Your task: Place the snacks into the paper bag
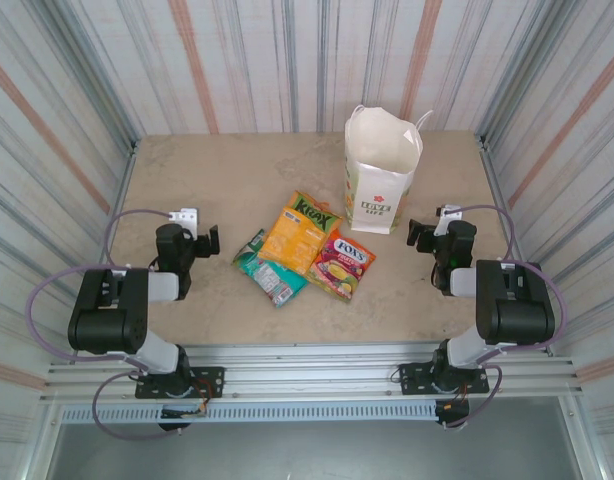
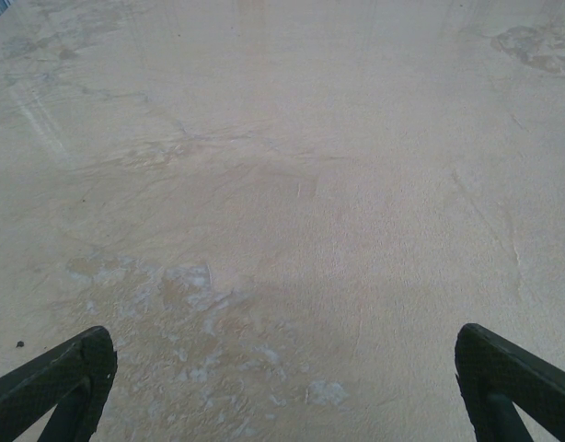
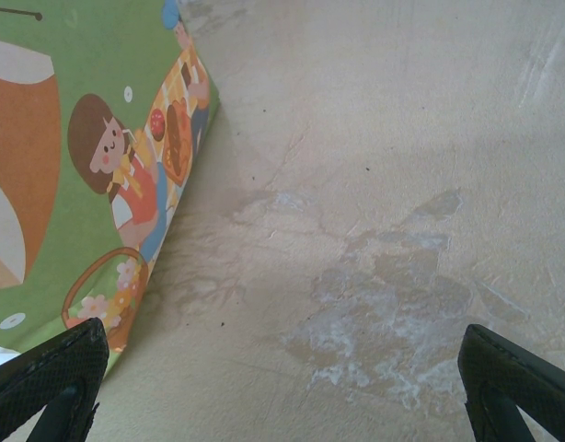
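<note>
The cream paper bag [image 1: 383, 170] stands upright at the back right of the table, its mouth open; its green and orange printed side [image 3: 71, 175] fills the left of the right wrist view. Three snacks lie in a cluster at the middle: the orange Krax packet [image 1: 299, 231], the red-pink Fox's packet [image 1: 342, 263] and the teal-green packet [image 1: 268, 268]. The tiny orange packet is out of view. My left gripper [image 1: 208, 240] hovers left of the cluster, open over bare table [image 2: 282, 387]. My right gripper [image 1: 421, 234] sits just right of the bag's base, open and empty [image 3: 282, 391].
Corrugated striped walls [image 1: 247, 60] enclose the beige table [image 1: 227, 180] on three sides. A metal rail [image 1: 317, 380] with both arm bases runs along the near edge. Worn pale patches mark the tabletop [image 3: 402, 304].
</note>
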`<action>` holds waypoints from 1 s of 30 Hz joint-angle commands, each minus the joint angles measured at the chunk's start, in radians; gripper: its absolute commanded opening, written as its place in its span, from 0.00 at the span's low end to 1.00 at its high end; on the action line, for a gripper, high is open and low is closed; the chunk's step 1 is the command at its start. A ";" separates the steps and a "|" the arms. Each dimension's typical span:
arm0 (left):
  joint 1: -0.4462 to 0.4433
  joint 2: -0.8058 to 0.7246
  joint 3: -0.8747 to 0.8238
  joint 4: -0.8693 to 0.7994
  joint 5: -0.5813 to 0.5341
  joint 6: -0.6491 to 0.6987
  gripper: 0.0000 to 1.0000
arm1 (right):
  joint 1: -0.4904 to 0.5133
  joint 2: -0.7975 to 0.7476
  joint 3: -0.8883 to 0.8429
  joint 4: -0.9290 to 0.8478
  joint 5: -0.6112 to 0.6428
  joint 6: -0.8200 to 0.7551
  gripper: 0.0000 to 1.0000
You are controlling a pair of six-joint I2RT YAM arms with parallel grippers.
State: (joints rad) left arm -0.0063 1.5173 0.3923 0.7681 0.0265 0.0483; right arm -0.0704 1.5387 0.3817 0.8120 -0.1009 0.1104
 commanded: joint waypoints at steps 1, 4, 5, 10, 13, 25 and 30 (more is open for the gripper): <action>0.002 -0.011 0.014 0.024 0.001 -0.002 0.99 | 0.004 0.004 0.017 0.012 0.015 -0.024 0.99; -0.003 -0.011 0.016 0.022 -0.005 0.003 0.99 | 0.004 0.006 0.016 0.014 0.015 -0.024 0.99; -0.005 -0.010 0.016 0.021 -0.006 0.004 0.99 | 0.004 0.006 0.018 0.013 0.015 -0.024 0.99; -0.021 -0.027 0.028 -0.007 -0.030 0.011 0.99 | 0.005 0.004 0.016 0.016 0.024 -0.022 0.99; -0.049 -0.101 0.076 -0.153 -0.096 0.023 0.99 | 0.004 -0.038 0.039 -0.054 0.069 -0.002 0.99; -0.176 -0.314 0.435 -0.861 0.148 -0.110 0.83 | 0.006 -0.511 0.260 -0.848 -0.156 0.146 0.99; -0.271 -0.260 0.561 -1.042 0.275 -0.191 0.75 | 0.053 -0.615 0.284 -0.997 -0.293 0.246 0.99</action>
State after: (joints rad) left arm -0.2523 1.2297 0.9051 -0.0708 0.1749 -0.0704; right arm -0.0479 0.9611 0.6491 0.0048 -0.2676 0.2672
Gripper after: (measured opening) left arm 0.760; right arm 0.988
